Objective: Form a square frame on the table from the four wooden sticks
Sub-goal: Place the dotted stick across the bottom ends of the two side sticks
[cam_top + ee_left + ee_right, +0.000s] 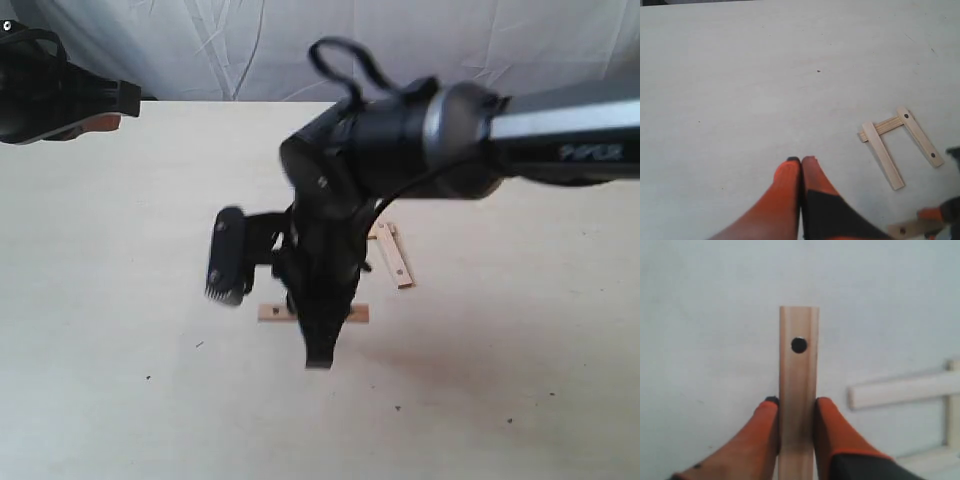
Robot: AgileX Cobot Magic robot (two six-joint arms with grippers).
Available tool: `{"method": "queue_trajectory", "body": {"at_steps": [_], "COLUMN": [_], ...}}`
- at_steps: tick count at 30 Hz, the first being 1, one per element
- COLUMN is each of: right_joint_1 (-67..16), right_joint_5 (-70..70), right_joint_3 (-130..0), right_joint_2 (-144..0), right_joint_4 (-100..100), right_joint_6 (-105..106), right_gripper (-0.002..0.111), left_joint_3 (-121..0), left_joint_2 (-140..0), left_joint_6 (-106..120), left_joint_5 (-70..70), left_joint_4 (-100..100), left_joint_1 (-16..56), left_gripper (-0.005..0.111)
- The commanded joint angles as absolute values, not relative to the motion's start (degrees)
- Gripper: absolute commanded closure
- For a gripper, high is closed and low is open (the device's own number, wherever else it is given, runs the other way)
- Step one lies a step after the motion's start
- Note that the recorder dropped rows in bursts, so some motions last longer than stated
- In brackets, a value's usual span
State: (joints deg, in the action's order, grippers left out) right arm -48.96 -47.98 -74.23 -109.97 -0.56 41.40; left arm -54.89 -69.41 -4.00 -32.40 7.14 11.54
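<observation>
1. The right end effector [797, 402] was clamped on the held stick [799, 330]. Its orange fingers [765, 425] pressed the strip's two long edges, and one dark hole showed beyond the fingertips.
2. In the exterior view the right arm [420, 130] reached across the middle and pointed downward. The held stick lay crosswise at its tip, low over the counter [120, 380]. Whether it touched the surface could not be told.
3. The other three sticks lay on the counter as an open U. A plain stick [883, 155] and a second holed stick [920, 136] ran side by side, apart from each other. A cross stick [887, 125] joined them at one end, overlapping both at the corners.
4. In the left wrist view, the held stick sat near the U's open side, apart from both free ends, so the square had three sides in place.
5. The left end effector [801, 160] had its orange fingers pressed together on nothing, over bare counter and well apart from the sticks.
6. The left arm [50, 90] sat at the far left edge of the exterior view.
</observation>
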Motion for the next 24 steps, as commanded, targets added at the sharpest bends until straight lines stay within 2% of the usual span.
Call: {"method": "queue_trajectory", "body": {"at_steps": [1, 7, 14, 24], "right_joint_1": [-40.4, -33.7, -33.4, -33.4], "right_joint_5": [-46.7, -45.0, -41.9, -38.6], "right_joint_3": [-74.6, -74.6, -74.6, -74.6], "right_joint_2": [-107.8, -110.2, -113.4, -116.9], "right_joint_4": [-0.5, 3.5, 8.2, 8.0], "right_joint_6": [54.1, 64.1, 71.6, 71.6], "right_gripper": [0.109, 0.109, 0.109, 0.109], "left_joint_3": [-54.8, -54.8, -54.8, -54.8], "left_joint_2": [-69.1, -69.1, -69.1, -69.1], "left_joint_6": [-3.9, -3.9, -3.9, -3.9], "left_joint_5": [-31.1, -31.0, -30.8, -29.7], "left_joint_4": [7.5, 8.3, 8.3, 8.4], "left_joint_1": [11.5, 11.5, 11.5, 11.5], "left_gripper": [0.106, 0.106, 0.106, 0.106]}}
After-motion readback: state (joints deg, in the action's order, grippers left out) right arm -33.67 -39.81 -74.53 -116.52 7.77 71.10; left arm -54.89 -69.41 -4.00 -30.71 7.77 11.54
